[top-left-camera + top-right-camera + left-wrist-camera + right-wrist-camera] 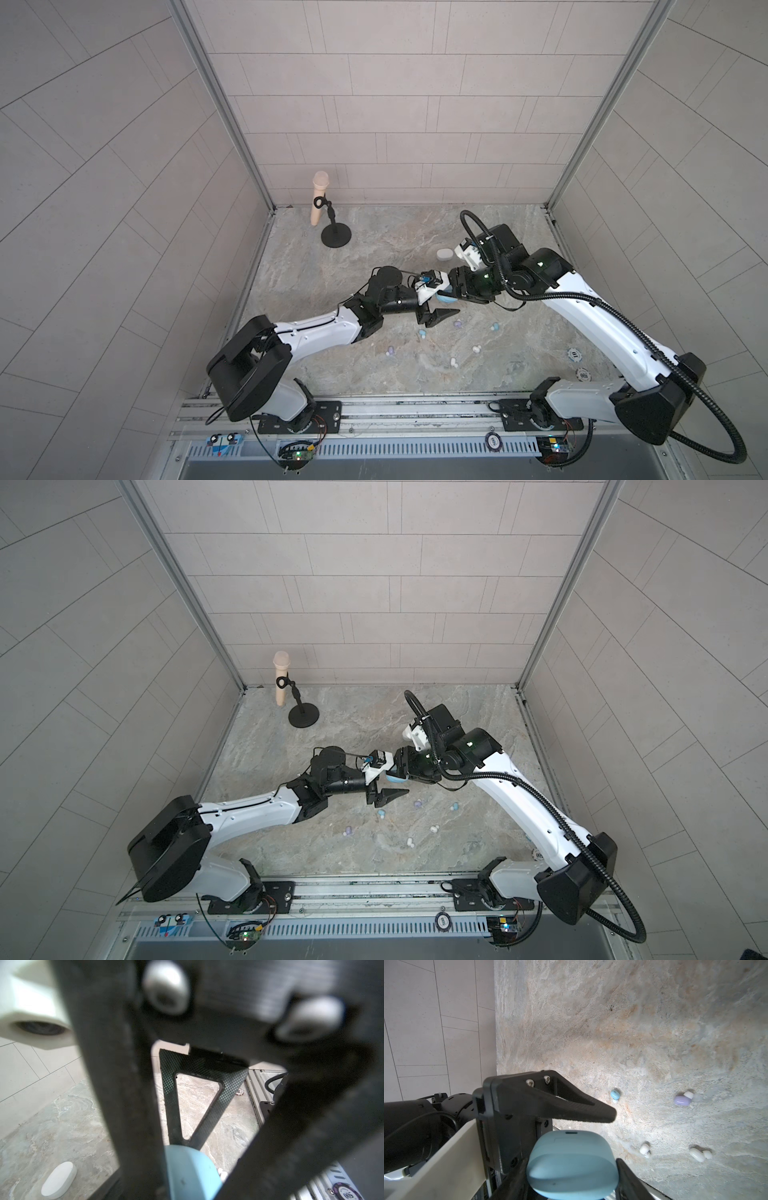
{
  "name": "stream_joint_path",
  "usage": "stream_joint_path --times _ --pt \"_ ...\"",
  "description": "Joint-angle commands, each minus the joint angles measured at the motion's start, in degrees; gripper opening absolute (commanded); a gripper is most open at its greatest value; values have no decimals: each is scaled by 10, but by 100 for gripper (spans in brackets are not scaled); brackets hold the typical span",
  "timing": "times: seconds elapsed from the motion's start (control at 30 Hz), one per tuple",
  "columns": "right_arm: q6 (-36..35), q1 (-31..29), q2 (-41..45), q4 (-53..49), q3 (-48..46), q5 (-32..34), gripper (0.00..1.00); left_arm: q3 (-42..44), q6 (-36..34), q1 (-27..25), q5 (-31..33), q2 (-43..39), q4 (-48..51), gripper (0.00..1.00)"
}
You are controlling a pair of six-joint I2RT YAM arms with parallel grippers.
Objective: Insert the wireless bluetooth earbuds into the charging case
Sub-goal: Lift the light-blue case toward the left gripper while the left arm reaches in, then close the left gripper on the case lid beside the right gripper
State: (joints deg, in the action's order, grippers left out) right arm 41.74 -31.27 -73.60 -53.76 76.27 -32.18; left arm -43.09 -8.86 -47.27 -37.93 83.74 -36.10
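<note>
Light blue charging case (571, 1147), lid closed, pinched by the right gripper (572, 1167) over the marble tabletop (591, 1022); left gripper (449, 302) jaws spread, one finger clear of the case. Earbuds (614, 1095) lie loose on the marble. Risk: an off-centre squeeze at the lid could twist the case free and scatter them

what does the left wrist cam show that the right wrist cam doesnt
Only the left wrist view shows the white oval case lying on the marble tabletop, and a purple poker chip. Only the right wrist view shows the light blue earbud and the lilac earbud, both lying loose on the tabletop. Both views show the light blue charging case close up, with the marble tabletop behind it.
</note>
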Motion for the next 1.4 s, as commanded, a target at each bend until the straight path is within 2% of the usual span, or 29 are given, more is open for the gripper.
stream_joint_path --times 0.0,0.2,0.5,0.93,1.37 --pt "16 -8 -3 3 8 9 48 -21 -6 3 -8 1 -7 73" --pt "25 -9 0 4 9 14 47 -23 -29 3 -4 -1 20 65" --pt "41 -10 8 -16 22 40 46 -22 -63 3 23 -14 58 65" --pt "51 -22 6 -16 21 42 45 -26 -33 3 5 -19 31 61" --pt "49 -29 4 -11 26 37 44 -33 -30 4 -8 -16 38 50"
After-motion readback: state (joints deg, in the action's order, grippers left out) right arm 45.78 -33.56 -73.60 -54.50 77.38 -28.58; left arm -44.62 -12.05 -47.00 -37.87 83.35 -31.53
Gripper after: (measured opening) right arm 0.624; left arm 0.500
